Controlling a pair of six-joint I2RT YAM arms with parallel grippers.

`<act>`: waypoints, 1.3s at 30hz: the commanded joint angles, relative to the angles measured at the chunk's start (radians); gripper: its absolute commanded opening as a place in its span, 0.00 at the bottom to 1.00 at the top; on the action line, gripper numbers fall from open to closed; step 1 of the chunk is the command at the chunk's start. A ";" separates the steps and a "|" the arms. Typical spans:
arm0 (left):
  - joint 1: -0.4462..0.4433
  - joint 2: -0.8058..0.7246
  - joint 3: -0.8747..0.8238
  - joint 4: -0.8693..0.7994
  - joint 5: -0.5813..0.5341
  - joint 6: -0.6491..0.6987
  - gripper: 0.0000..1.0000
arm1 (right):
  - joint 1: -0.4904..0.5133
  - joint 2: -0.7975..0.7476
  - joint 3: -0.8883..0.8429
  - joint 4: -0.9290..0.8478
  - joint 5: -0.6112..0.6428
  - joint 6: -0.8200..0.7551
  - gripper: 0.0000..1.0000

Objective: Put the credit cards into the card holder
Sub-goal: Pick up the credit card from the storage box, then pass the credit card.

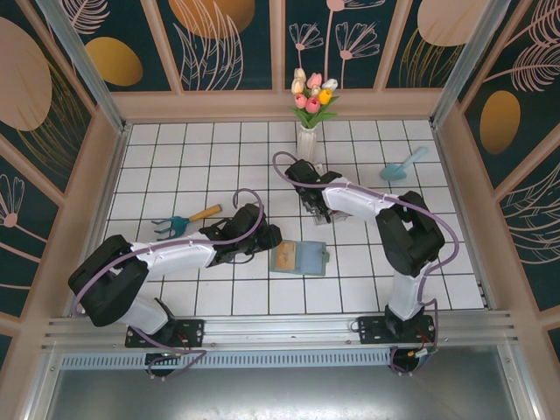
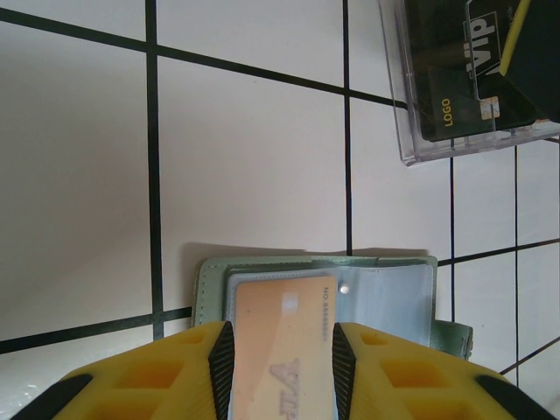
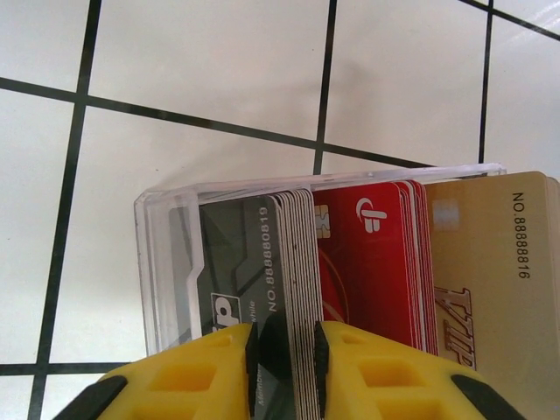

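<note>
Credit cards point(image 3: 367, 254) stand on edge in three colour groups inside one clear plastic box point(image 3: 166, 227): dark grey cards point(image 3: 262, 254) on the left, red cards point(image 3: 376, 245) in the middle and tan cards point(image 3: 490, 280) on the right. Each group holds several cards, too tightly packed to count. The right gripper point(image 3: 284, 346) is closing on the dark grey cards, one yellow finger on each side of that pack.

A single tan card point(image 2: 280, 315) is out of the box, lying in the card holder below the parted fingers of the left gripper point(image 2: 280, 350). Its far end lies over the clear sleeve of the one card holder point(image 2: 210, 280); whether it has entered the sleeve I cannot tell. The holder lies open and flat on the white tiled bench point(image 1: 175, 166), near the front and between the two arms, with the box just beyond it.

Three other things sit on the bench, well apart from the cards: one vase of tulips point(image 1: 311, 109) at the back, one teal scoop point(image 1: 398, 166) to its right, and one hand rake point(image 1: 184, 220) with a wooden handle on the left.
</note>
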State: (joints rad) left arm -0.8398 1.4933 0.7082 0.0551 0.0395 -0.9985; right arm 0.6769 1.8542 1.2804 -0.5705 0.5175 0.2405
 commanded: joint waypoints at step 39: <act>0.134 -0.060 -0.102 0.632 0.422 -0.218 0.62 | -0.145 -0.679 -0.418 0.488 -0.905 0.494 0.00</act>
State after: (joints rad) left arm -0.7254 1.4246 0.6247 0.4019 0.3092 -1.1202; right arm 0.5507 1.2209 0.9489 -0.2955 -0.1390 0.5598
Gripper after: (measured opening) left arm 0.622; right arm 0.059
